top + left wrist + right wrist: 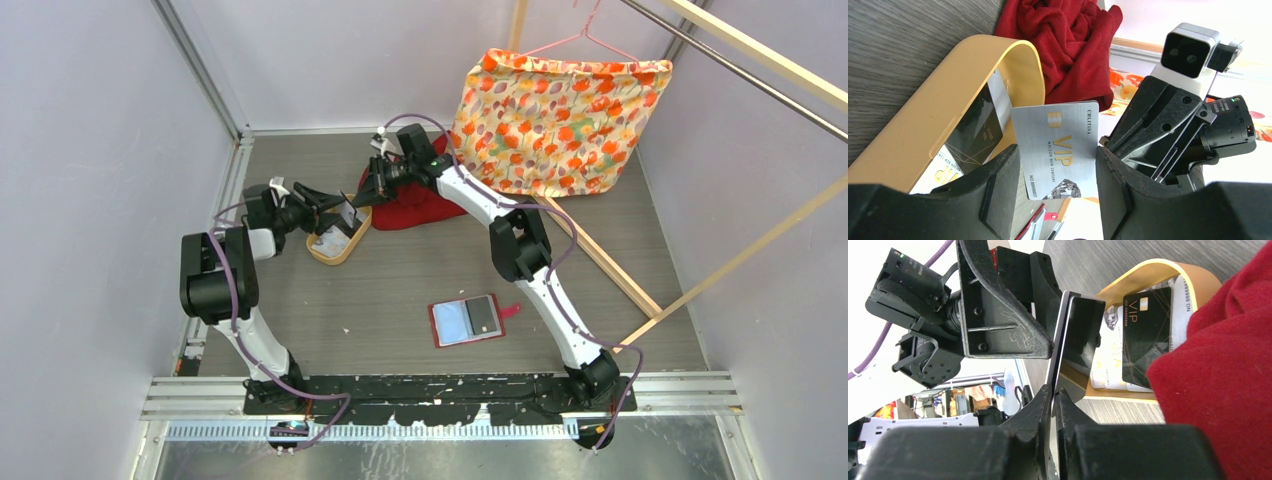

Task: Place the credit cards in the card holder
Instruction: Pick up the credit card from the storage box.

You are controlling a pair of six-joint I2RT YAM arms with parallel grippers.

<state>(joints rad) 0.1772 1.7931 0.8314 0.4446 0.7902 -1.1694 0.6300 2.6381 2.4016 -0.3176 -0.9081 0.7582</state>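
Observation:
A silver VIP credit card stands upright above the tan oval tray, between my two grippers. My right gripper is at its edge, not yet shut on it; the card shows almost edge-on there. My left gripper holds the card, its fingers pressed on two opposite edges. In the top view the card sits between the left gripper and the right gripper. A dark card and whitish cards lie in the tray. The red card holder lies open on the table, nearer the arm bases.
A crumpled red cloth lies just behind the tray and beside the right gripper. An orange flowered fabric hangs at the back right. A wooden bar lies on the floor along the right side.

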